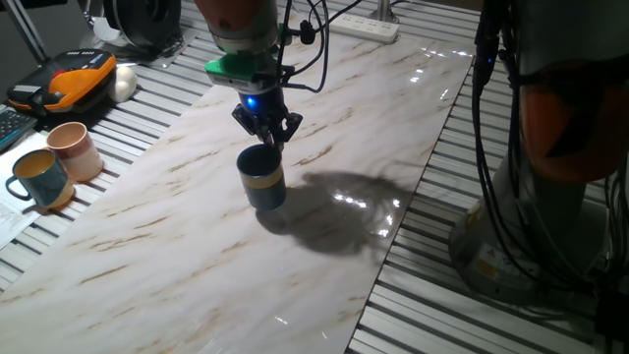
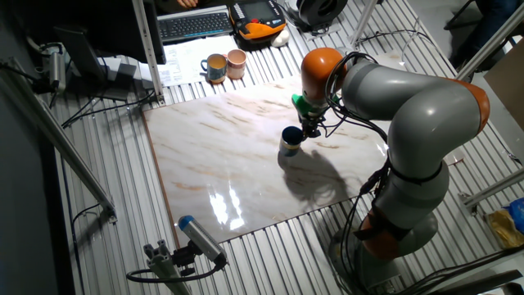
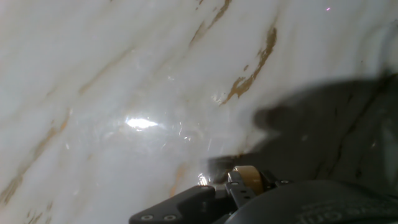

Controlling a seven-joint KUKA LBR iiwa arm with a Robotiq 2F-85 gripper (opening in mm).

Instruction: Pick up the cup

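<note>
The cup (image 1: 261, 179) is a dark teal-blue mug with a yellow-tan band and stands upright on the marble table (image 1: 177, 226). My gripper (image 1: 269, 139) comes straight down onto its far rim. The fingertips are drawn close together over the rim wall, pinching it. The other fixed view shows the cup (image 2: 290, 141) under the gripper (image 2: 306, 131) near the table's middle. In the hand view the cup's dark rim (image 3: 305, 202) and yellow band (image 3: 247, 177) fill the bottom edge, beside one finger (image 3: 177, 208).
A pale pink cup (image 1: 76, 147) and a lighter teal mug (image 1: 39, 179) stand off the table's left edge. An orange device (image 1: 69, 81) and a keyboard (image 2: 195, 24) lie behind them. A power strip (image 1: 366, 28) lies at the far end. Cables hang at the right.
</note>
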